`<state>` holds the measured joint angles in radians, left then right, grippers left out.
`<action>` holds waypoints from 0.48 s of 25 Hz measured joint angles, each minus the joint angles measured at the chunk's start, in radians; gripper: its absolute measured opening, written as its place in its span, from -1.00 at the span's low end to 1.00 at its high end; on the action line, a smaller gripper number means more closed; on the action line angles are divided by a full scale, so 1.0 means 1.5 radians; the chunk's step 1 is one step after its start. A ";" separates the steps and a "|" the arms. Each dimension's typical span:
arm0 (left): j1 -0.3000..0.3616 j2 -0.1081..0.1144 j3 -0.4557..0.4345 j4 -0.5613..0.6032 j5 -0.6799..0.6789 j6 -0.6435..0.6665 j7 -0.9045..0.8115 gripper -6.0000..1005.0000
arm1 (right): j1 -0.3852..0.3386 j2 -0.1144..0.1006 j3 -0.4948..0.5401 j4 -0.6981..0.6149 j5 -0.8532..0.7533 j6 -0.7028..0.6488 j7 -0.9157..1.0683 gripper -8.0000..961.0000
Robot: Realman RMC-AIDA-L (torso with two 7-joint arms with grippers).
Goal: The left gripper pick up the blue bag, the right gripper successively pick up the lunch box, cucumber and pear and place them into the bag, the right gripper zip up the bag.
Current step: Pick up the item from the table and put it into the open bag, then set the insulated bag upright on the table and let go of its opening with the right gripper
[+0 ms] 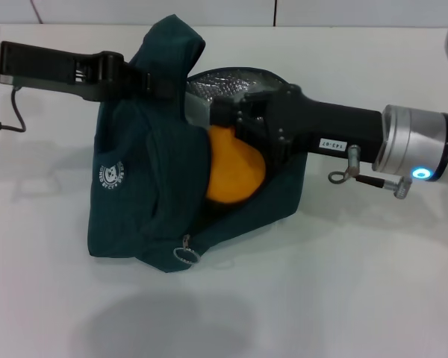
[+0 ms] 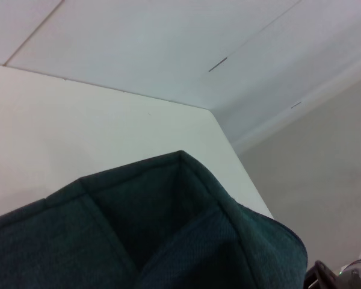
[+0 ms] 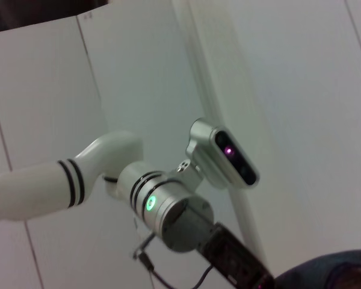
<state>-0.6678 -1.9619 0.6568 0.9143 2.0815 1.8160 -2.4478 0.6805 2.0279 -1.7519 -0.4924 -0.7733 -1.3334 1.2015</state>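
I count one dark teal-blue fabric bag (image 1: 145, 216) with a silver foil lining on the white worktop (image 1: 343, 283), near centre; my left end effector (image 1: 138, 80) comes in from nine o'clock, pinched on the bag's raised top edge; my right end effector (image 1: 231, 127) reaches from three o'clock into the open mouth, pinching the bag's rim, with one yellow-orange pear (image 1: 235, 168) just below at the opening; one ring zipper pull (image 1: 185, 253) hangs at six o'clock.
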 joint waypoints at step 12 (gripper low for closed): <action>0.006 0.000 0.000 0.000 0.000 -0.001 0.002 -0.91 | -0.094 -0.008 0.007 0.007 0.133 -0.009 0.113 -0.48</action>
<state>-0.6594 -1.9618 0.6564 0.9142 2.0815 1.8147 -2.4452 0.5402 2.0154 -1.7407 -0.4813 -0.5735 -1.3473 1.3707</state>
